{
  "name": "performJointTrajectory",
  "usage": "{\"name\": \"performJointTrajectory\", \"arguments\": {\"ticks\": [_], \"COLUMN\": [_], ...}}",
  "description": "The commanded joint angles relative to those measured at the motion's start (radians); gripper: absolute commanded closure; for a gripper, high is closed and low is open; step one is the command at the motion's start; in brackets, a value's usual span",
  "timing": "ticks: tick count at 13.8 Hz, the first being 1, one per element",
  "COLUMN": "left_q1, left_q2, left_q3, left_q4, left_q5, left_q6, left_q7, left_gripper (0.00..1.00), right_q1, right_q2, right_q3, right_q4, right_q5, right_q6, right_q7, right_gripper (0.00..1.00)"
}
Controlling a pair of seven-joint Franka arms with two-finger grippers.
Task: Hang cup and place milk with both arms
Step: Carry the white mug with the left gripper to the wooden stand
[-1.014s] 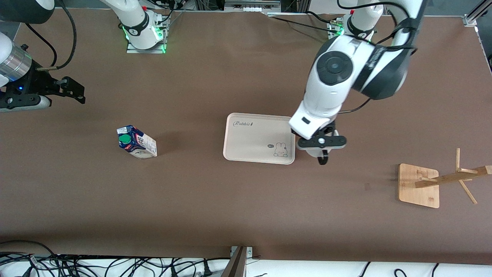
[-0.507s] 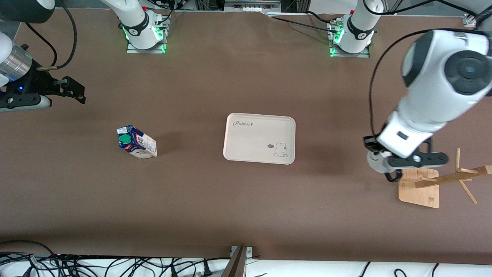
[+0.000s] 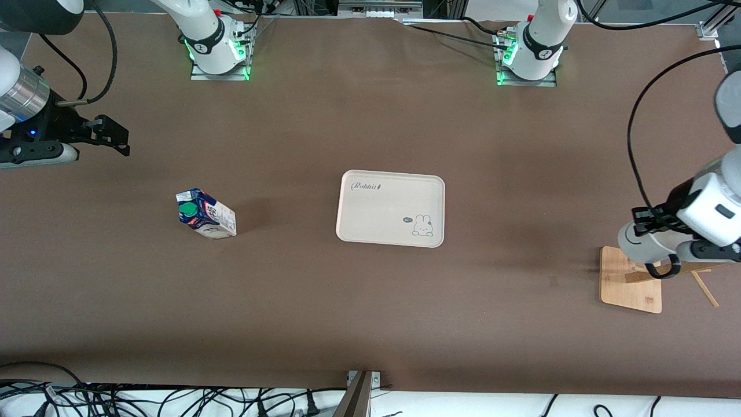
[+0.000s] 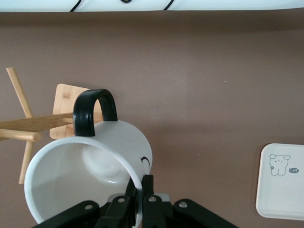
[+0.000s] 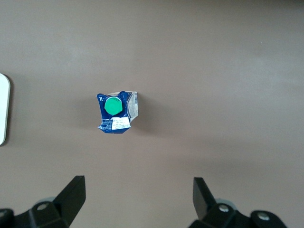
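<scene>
The white cup [image 3: 639, 246] with its black handle [image 3: 663, 270] is held in the air by my left gripper [image 3: 647, 222], over the edge of the wooden rack's base [image 3: 628, 286]. In the left wrist view the gripper [image 4: 141, 189] is shut on the cup's rim [image 4: 90, 175], and the handle [image 4: 93, 112] points toward the rack's pole [image 4: 38, 123]. The milk carton [image 3: 205, 214] stands on the table toward the right arm's end. My right gripper [image 3: 107, 134] waits open, up in the air; its wrist view shows the milk [image 5: 116, 113] below the open gripper [image 5: 137, 190].
A beige rabbit tray [image 3: 391, 208] lies in the table's middle and shows in the left wrist view [image 4: 282, 183]. The rack's pegs [image 3: 704, 288] stick out at the left arm's end. Cables lie along the table's near edge.
My left arm has carried the cup from beside the tray to the rack at the left arm's end. The right arm and the milk have not moved.
</scene>
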Motion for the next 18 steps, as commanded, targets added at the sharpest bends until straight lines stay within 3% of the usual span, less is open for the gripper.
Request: {"name": "performJointTrajectory", "arguments": {"ticks": [1, 16, 17, 18], "left_q1": [0.054, 0.219, 0.219, 0.222], "left_q2": [-0.009, -0.001, 0.001, 0.001], "left_q3": [-0.011, -0.011, -0.011, -0.013], "left_q4": [0.005, -0.015, -0.015, -0.017], "left_q5": [-0.041, -0.140, -0.140, -0.150], "left_q6": [-0.018, -0.062, -0.067, -0.088], "left_q7": [0.093, 0.153, 0.153, 0.152], "left_gripper": [1.00, 1.00, 0.92, 0.02], "right_q1": [-0.001, 0.002, 0.002, 0.000], "right_q2": [-0.004, -0.002, -0.002, -0.002], "right_q3": [0.005, 0.007, 0.007, 0.007], "right_q4": [0.016, 0.016, 0.016, 0.016], "right_q5": [-0.007, -0.009, -0.009, -0.009], "right_q6": [-0.016, -0.006, -0.006, -0.006], "right_q7": [0.014, 0.005, 0.005, 0.005], "right_gripper": [0.00, 0.00, 0.00, 0.00]}}
